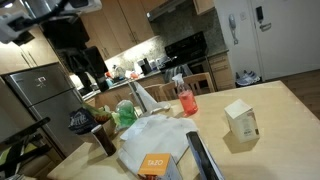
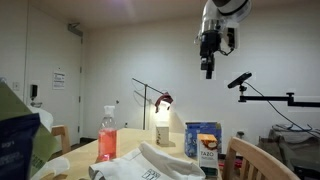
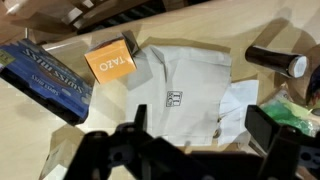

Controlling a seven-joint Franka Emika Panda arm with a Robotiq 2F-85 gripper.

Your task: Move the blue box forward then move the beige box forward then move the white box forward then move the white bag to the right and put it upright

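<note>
The white bag (image 3: 185, 85) lies flat on the wooden table, and it shows in both exterior views (image 1: 150, 135) (image 2: 150, 165). A long blue box (image 3: 45, 75) lies at its side (image 1: 205, 155). An orange box marked TAZO (image 3: 110, 60) lies between them (image 1: 155, 163). A cream box (image 1: 240, 118) stands apart on the table (image 2: 162, 133). My gripper (image 3: 200, 130) hangs high above the white bag (image 2: 208, 68), open and empty.
A red spray bottle (image 1: 186, 98) stands behind the bag (image 2: 107, 135). A green bag (image 3: 295, 110) and a dark cylinder (image 3: 275, 62) lie beside the white bag. A chair back (image 2: 255, 160) stands at the table (image 1: 280, 130) edge. Kitchen counters are behind.
</note>
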